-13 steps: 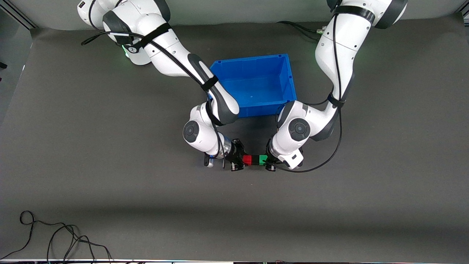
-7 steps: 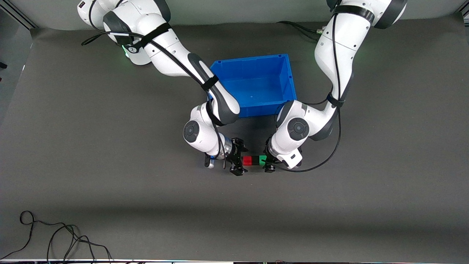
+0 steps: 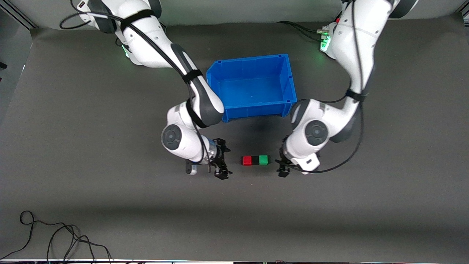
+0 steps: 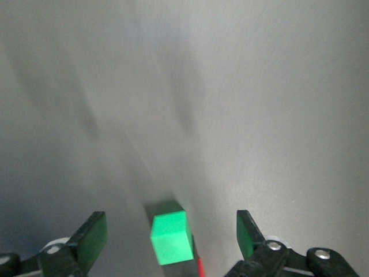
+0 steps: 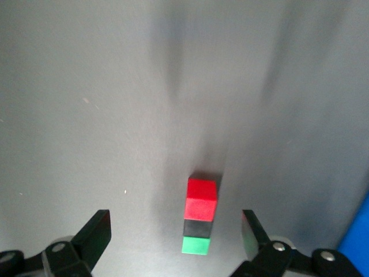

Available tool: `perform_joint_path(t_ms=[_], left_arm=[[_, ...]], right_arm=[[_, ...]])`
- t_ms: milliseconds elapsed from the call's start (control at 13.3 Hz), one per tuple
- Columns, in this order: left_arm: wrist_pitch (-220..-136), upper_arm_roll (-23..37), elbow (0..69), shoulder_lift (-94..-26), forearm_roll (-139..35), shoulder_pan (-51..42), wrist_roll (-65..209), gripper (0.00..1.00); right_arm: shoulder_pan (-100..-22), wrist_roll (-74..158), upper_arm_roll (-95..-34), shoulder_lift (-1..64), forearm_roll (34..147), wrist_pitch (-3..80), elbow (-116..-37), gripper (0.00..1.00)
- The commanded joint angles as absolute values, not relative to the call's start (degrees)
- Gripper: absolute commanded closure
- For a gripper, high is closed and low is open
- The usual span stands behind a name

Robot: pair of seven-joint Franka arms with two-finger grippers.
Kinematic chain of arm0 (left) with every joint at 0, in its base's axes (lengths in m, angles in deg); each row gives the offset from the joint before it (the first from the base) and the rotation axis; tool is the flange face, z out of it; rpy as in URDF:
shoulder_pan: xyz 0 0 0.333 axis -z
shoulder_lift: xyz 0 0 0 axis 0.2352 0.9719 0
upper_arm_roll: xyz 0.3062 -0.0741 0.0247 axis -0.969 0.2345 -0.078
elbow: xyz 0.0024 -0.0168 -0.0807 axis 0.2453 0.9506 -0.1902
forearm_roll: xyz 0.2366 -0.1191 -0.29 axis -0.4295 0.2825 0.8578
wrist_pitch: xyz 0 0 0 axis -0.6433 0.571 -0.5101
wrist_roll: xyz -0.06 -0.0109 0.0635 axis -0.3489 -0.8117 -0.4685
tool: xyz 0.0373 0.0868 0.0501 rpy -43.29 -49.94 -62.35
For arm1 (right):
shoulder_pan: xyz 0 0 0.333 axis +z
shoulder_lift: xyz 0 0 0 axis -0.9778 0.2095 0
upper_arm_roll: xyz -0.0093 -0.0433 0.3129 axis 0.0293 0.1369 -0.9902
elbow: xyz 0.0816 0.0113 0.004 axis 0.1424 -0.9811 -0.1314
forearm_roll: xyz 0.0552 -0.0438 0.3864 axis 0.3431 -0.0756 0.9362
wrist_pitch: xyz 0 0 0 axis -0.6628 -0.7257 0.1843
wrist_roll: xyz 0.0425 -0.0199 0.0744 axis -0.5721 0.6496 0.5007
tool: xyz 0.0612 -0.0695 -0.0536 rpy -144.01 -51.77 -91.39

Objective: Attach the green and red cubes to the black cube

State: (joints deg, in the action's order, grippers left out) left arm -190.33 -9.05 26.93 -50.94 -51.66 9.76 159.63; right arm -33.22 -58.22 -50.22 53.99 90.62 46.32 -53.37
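The red cube [image 3: 247, 160], black cube [image 3: 255, 160] and green cube [image 3: 263, 160] lie joined in one row on the dark table, black in the middle. My right gripper [image 3: 221, 159] is open and empty, a short gap off the red end. My left gripper [image 3: 282, 167] is open and empty, a short gap off the green end. In the left wrist view the green cube [image 4: 170, 236] sits between the open fingers of the left gripper [image 4: 171, 228], with a sliver of red [image 4: 199, 268] past it. In the right wrist view the right gripper [image 5: 174, 231] is open and clear of the red [image 5: 202, 202], black [image 5: 198, 228] and green [image 5: 196, 246] row.
A blue bin [image 3: 253, 110] stands farther from the front camera than the cubes, between the two arms; its corner shows in the right wrist view [image 5: 360, 242]. A loose black cable [image 3: 55, 238] lies near the table's front edge at the right arm's end.
Both grippers have let go of the cube row and drawn apart from it, each toward its own end of the table. The joined row now lies free on the table.
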Motion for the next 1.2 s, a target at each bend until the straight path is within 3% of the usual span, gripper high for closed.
perform_joint_path(t_ms=[0,300,675,975,1125], left_arm=[[-181.05,-8.98,28.33,-57.73,-52.57,4.08,148.42,0.00],[-172.86,-9.15,28.42,-62.66,-60.12,-2.86,136.91,0.00],[-164.33,-9.42,29.47,-69.77,-62.24,-8.57,108.64,0.00],[-158.19,-9.50,29.56,-76.19,-61.71,-12.64,86.92,0.00],[-156.42,-9.77,29.30,-78.48,-62.07,-13.59,77.67,0.00]], right_arm=[[-32.90,-56.40,-47.69,47.80,80.71,36.07,-54.74,0.00],[-32.73,-43.76,-41.72,40.67,76.37,21.55,-55.19,0.00],[-31.94,-27.15,-33.29,33.12,75.32,12.03,-56.84,0.00],[-34.99,-14.48,-34.84,20.91,64.78,12.20,-64.66,0.00],[-43.31,-10.26,-44.03,15.98,58.82,12.03,-65.90,0.00]])
